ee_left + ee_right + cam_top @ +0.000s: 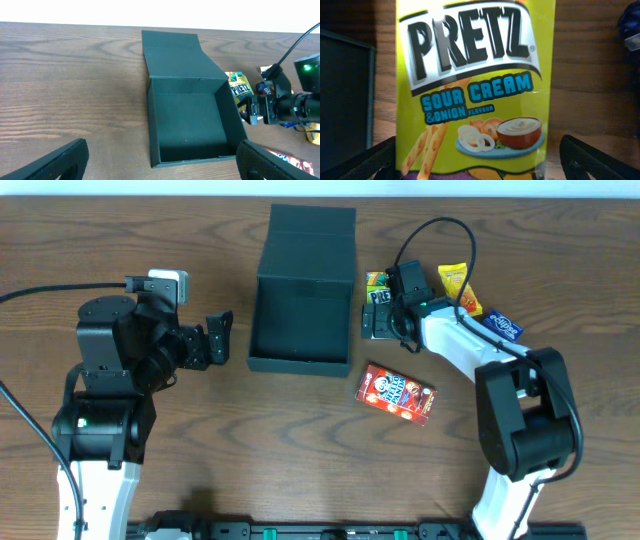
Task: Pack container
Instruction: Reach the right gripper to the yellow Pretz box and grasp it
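Note:
The container [298, 364] is a matte black box standing open mid-table, its lid folded back at the far side and its inside bare. In the left wrist view the container [151, 125] lies just ahead of my open, empty left gripper [160, 167]. My left gripper [218, 338] sits left of the box. My right gripper [384, 322] is open, its fingers either side of a lime-green Pretz packet [475, 85] lying right of the box. The Pretz packet [377, 288] also shows from overhead.
A red snack packet [397, 393] lies in front of the right arm. A yellow packet [455, 284] and a blue packet [503, 327] lie further right. The box wall [345, 90] is close on the packet's left in the right wrist view.

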{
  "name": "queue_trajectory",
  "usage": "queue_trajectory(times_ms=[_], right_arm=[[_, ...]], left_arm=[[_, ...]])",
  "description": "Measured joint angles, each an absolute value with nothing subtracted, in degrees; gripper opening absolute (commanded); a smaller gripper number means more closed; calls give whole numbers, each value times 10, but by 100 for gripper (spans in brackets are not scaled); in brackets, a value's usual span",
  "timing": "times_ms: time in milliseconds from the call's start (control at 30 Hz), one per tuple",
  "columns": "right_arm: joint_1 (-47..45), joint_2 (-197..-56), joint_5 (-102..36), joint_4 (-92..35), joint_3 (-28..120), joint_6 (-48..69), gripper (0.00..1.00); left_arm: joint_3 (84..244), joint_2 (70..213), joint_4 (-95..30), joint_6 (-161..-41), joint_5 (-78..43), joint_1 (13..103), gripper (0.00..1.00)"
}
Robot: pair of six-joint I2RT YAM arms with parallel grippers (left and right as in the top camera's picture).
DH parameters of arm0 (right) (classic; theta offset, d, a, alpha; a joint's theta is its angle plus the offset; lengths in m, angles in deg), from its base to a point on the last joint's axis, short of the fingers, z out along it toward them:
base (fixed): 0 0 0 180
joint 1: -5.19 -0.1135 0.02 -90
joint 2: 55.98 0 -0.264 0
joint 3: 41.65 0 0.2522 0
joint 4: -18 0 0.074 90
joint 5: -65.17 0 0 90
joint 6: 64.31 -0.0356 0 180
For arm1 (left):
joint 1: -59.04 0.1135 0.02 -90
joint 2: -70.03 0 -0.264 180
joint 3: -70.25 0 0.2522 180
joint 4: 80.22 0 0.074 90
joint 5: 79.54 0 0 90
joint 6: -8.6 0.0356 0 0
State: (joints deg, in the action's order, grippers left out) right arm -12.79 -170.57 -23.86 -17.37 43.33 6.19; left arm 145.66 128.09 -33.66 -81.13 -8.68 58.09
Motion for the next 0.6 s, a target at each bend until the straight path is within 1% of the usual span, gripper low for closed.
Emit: queue_trajectory(times_ms=[67, 100, 233, 300, 433, 600], right_arm=[[-129, -1708, -237, -173, 433, 67, 99], [-129, -1708, -237, -173, 433, 68, 97], [-130, -1709, -236, -173, 433, 74, 78], [-130, -1709, -235, -173, 434, 78, 74], [-130, -1709, -234, -186, 442, 80, 71], [-130, -1713, -234, -258, 486, 80, 67]], left_arm=[[1457, 1281, -336, -811, -87, 581, 95], [1457, 1281, -336, -811, -87, 581, 95], [1457, 1281, -336, -811, -87, 581, 95], [1457, 1281, -336, -811, -87, 581, 95], [1457, 1281, -336, -811, -87, 581, 95], [1457, 1281, -336, -811, -87, 581, 95]])
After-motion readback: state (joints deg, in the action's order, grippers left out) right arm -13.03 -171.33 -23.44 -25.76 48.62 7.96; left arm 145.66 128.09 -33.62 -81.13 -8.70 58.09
